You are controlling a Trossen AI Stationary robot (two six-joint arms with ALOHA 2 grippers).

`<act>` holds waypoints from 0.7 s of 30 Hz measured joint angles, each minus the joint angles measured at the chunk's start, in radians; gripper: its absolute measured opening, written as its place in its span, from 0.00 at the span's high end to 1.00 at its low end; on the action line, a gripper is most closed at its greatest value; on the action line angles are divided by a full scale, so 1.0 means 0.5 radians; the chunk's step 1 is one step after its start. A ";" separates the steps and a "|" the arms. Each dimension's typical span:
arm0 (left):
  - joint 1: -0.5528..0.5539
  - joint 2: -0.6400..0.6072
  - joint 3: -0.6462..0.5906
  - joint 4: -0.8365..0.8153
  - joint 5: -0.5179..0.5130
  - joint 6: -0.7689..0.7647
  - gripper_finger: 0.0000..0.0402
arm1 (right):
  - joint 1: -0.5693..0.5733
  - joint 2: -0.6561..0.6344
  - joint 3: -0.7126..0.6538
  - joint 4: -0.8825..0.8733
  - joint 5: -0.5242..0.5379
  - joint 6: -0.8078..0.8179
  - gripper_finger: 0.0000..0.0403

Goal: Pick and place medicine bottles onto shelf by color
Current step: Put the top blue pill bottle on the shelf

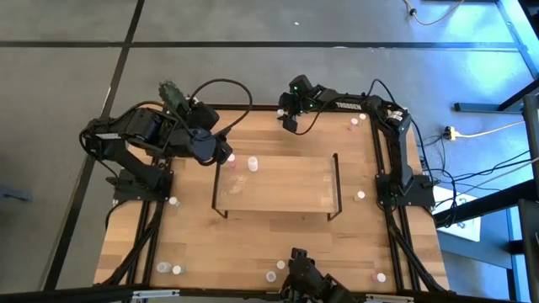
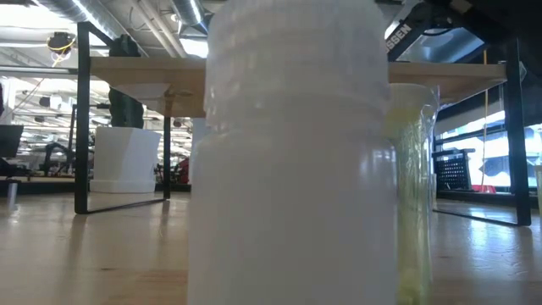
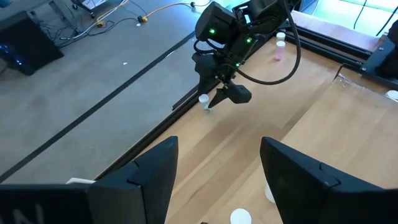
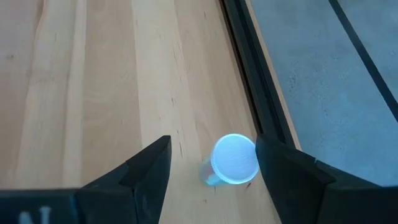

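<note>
The shelf (image 1: pixel 278 181) stands mid-table on thin black end frames; two small bottles (image 1: pixel 232 157) (image 1: pixel 253 164) stand at its far left corner. My left gripper (image 1: pixel 222 153) (image 3: pixel 217 186) hovers open above that corner, holding nothing. My right gripper (image 1: pixel 289 123) (image 4: pixel 214 171) is low at the table's far edge, open. Its fingers stand on either side of a pale bottle with a white cap (image 4: pixel 234 159) (image 1: pixel 281 110) that stands upright on the table. The cap is close to one finger; I see no grip. From the left wrist, that bottle (image 3: pixel 204 99) shows beside the right fingertips.
Loose bottles stand around the table: near the left edge (image 1: pixel 173 201), at the near left (image 1: pixel 164 268), near middle (image 1: pixel 271 275), right side (image 1: pixel 360 195) and far right corner (image 1: pixel 354 124). A potted cactus (image 1: pixel 173 94) sits far left. A bottle (image 2: pixel 292 152) fills the low view.
</note>
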 joint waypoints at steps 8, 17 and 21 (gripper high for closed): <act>-0.001 0.000 0.000 -0.001 0.000 0.000 0.45 | 0.000 -0.011 -0.001 -0.003 0.000 0.001 0.41; -0.001 0.000 0.000 -0.002 0.000 0.001 0.45 | -0.005 -0.031 -0.001 -0.044 0.075 0.001 0.41; 0.000 0.000 0.000 -0.001 0.000 0.001 0.45 | -0.008 -0.028 -0.001 -0.051 0.069 0.001 0.41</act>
